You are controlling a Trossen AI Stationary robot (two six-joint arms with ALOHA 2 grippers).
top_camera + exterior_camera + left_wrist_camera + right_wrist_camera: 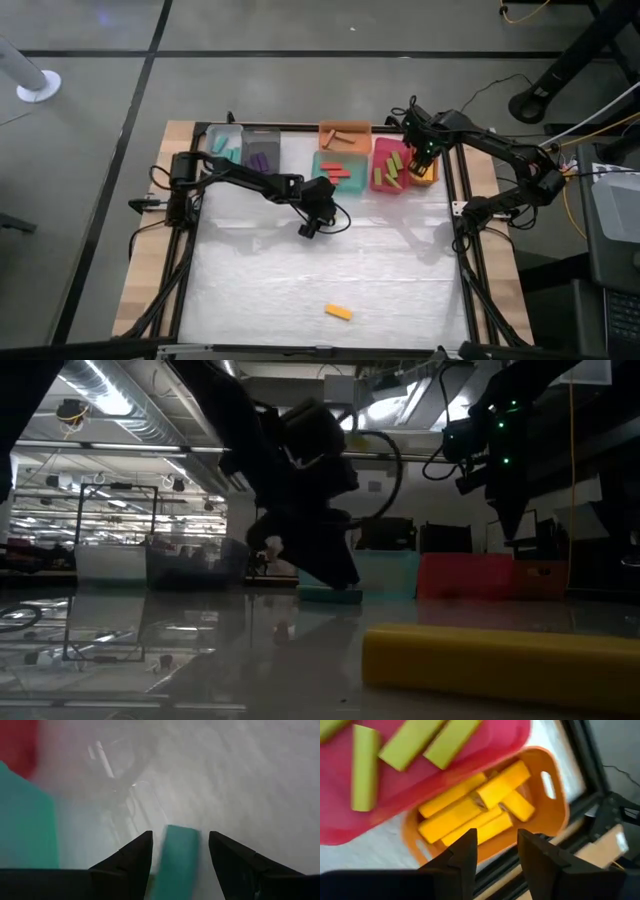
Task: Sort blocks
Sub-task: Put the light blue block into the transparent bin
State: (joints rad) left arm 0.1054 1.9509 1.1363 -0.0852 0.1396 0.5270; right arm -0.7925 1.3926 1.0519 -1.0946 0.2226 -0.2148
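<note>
table [330,275] holds one yellow block [338,312] — left wrist and low views show a teal block [176,857].

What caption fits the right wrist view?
Right gripper open above orange bin of yellow blocks, beside pink bin.

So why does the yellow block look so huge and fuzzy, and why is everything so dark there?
In the low view the yellow block lies close to the camera, so it looks big and soft, and bright ceiling lights behind turn the arms into dark shapes. In the left wrist view the teal block is blurry too.
</note>
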